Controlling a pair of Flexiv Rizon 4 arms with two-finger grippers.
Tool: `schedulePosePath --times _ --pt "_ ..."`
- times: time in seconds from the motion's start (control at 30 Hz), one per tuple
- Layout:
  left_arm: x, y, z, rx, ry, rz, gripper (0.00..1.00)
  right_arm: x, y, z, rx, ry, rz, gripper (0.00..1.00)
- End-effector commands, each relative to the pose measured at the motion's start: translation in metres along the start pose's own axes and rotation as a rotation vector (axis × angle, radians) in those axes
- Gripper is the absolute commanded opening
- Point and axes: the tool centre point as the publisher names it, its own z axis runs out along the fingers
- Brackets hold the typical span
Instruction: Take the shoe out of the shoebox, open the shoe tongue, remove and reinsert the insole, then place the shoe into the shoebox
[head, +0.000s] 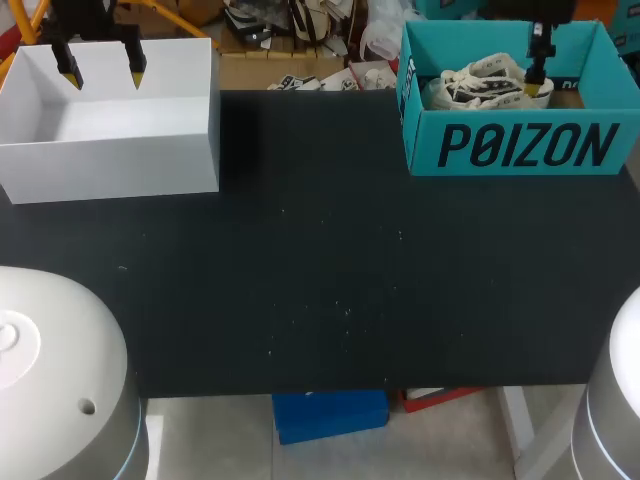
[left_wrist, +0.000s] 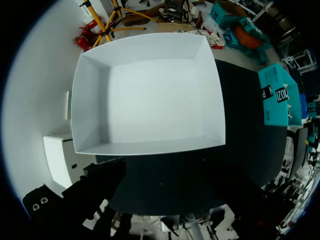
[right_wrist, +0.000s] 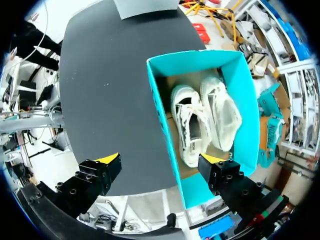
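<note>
Right claw (right_wrist: 162, 158) spread wide above shoebox (right_wrist: 194, 192), shoes (right_wrist: 192, 120) inside

Black table (head: 320, 280) (white box (head: 110, 155), teal shoebox (head: 520, 148))

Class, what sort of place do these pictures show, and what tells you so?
Likely a robot test lab: a left pincer and right pincer with yellow tips hang over a dark table holding a teal shoebox of pale shoes and a white box.
</note>
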Motion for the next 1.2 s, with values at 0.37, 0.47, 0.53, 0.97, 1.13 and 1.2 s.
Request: schedulePosePath --times 0.37,0.47,0.53,0.97,1.13,1.2 --pt "0.0 0.001 -0.001 -0.001 -0.002 -0.001 1.0 -0.07 0.02 0.046 0.01 0.012 -0.071 0.67" --pt "0.0 0.001 -0.001 -0.001 -0.002 -0.001 1.0 -0.08 0.022 0.059 0.021 0.015 -0.063 0.6" --pt "0.0 0.001 -0.001 -0.001 -0.002 -0.001 1.0 -0.087 0.024 0.068 0.013 0.008 -0.053 0.56" --pt "0.0 0.001 -0.001 -0.001 -0.002 -0.001 1.0 -0.107 0.026 0.131 -0.004 0.003 -0.065 0.42" --pt "0.0 0.001 -0.001 -0.001 -0.002 -0.001 1.0 -0.11 0.023 0.148 -0.022 0.006 -0.087 0.38" --pt "0.0 0.001 -0.001 -0.001 -0.002 -0.001 1.0 -0.112 0.022 0.153 -0.026 0.003 -0.101 0.4"
